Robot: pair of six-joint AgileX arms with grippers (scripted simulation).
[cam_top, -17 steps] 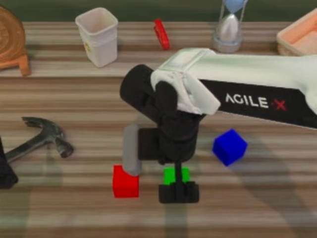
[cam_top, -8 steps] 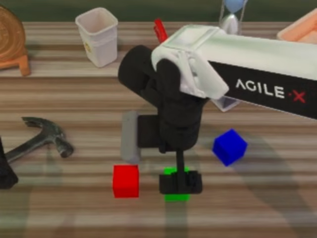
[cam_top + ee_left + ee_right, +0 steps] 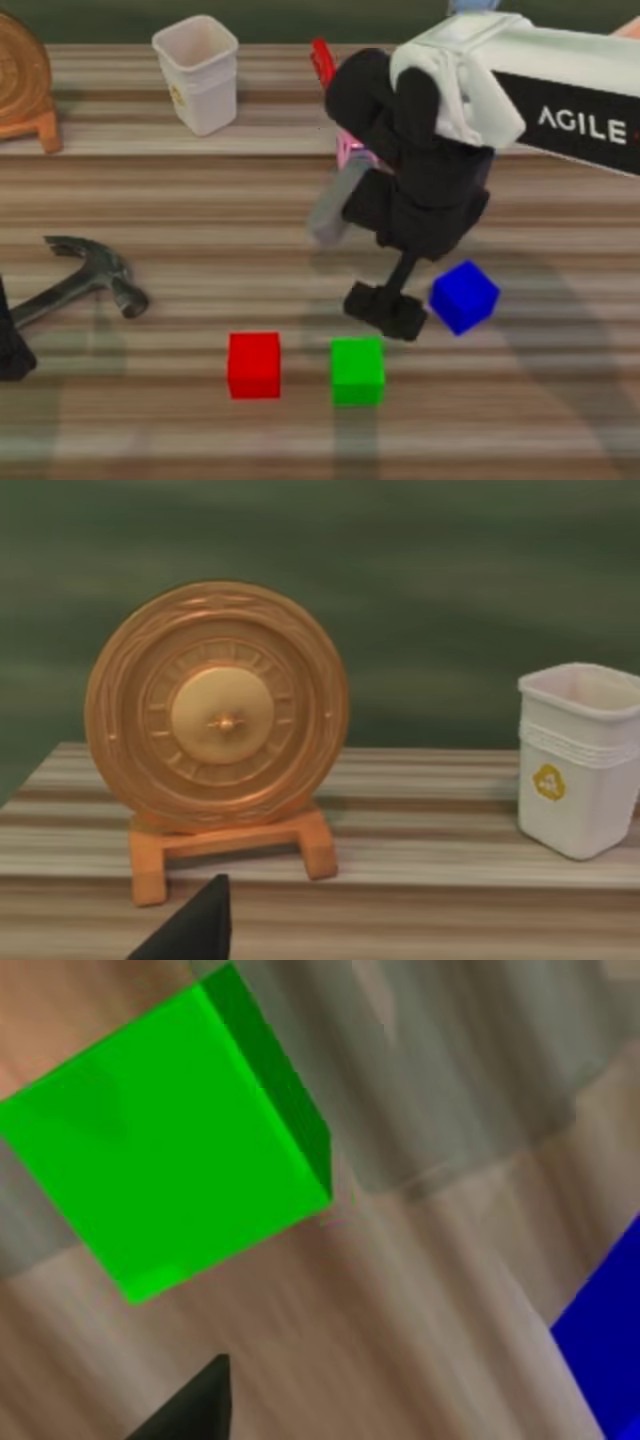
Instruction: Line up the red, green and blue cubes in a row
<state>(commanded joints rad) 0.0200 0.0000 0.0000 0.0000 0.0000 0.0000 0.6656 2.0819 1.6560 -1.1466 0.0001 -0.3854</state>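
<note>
Now your right hand (image 3: 388,309) is empty and let go, up between the green cube (image 3: 357,370) and blue cube (image 3: 464,296). Green sits at three o'clock of the red cube (image 3: 254,365); blue waits farther, toward two o'clock, out of line.

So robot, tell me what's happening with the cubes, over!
Right gripper hovers empty between green cube and blue cube. Red cube and green side by side, blue out of line. Left arm parked at left edge. Nothing in the way.
</note>
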